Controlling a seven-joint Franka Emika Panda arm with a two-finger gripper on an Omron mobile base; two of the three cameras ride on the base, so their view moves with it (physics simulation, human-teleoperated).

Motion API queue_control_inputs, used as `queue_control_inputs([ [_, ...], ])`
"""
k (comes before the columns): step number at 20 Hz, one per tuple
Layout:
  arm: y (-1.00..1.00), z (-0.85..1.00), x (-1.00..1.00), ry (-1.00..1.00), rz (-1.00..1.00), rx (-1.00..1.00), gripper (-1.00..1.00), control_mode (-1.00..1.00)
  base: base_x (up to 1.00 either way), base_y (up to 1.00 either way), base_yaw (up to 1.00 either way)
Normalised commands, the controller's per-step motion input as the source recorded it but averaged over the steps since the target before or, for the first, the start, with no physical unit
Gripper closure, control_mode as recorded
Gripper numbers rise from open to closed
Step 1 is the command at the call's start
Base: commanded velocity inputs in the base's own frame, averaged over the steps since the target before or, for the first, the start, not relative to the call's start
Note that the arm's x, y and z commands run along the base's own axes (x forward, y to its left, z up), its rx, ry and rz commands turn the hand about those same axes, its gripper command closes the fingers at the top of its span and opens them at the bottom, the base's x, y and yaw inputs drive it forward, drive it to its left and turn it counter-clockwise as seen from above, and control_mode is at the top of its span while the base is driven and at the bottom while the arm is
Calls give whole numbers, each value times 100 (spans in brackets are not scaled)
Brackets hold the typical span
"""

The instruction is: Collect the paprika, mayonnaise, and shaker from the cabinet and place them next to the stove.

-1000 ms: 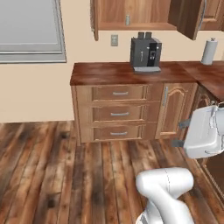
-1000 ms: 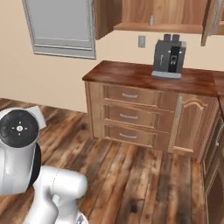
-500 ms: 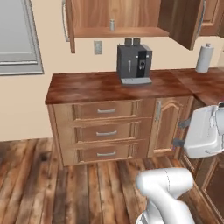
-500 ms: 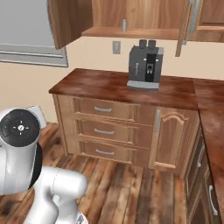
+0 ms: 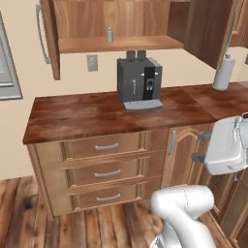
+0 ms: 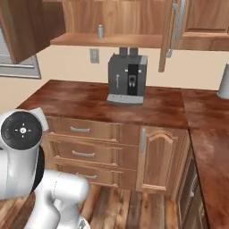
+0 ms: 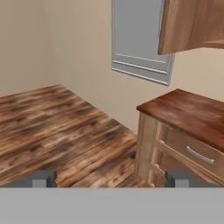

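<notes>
The shaker (image 5: 110, 35) is a small grey-white cylinder standing alone on the plank shelf of the open wooden wall cabinet (image 5: 116, 44), above the counter. It also appears in the right base view as the shaker (image 6: 100, 31) on the cabinet shelf (image 6: 112, 41). The paprika, the mayonnaise and the stove are out of view. My gripper (image 5: 198, 147) hangs at the right, far below and right of the shelf. In the hand view the gripper (image 7: 109, 179) is open with nothing between its fingertips (image 7: 43, 178), and faces floor and the counter's end.
A grey coffee machine (image 5: 139, 82) stands on the brown counter (image 5: 77, 116) under the shelf. A paper towel roll (image 5: 223, 72) sits at the right corner. Drawers with silver handles (image 5: 106, 146) front the counter. Open cabinet doors (image 5: 208, 29) jut out on both sides.
The whole picture has shifted and grown: the base has driven closer to the counter and cabinet. The arm keeps its pose and the shaker stays on the shelf.
</notes>
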Motion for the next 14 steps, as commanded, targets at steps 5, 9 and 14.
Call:
queue_control_inputs([
  [5,0,0,0,0,0,0,-100,100,62,7,-30],
  [9,0,0,0,0,0,0,-100,100,55,21,-26],
  [14,0,0,0,0,0,0,-100,100,44,35,-14],
])
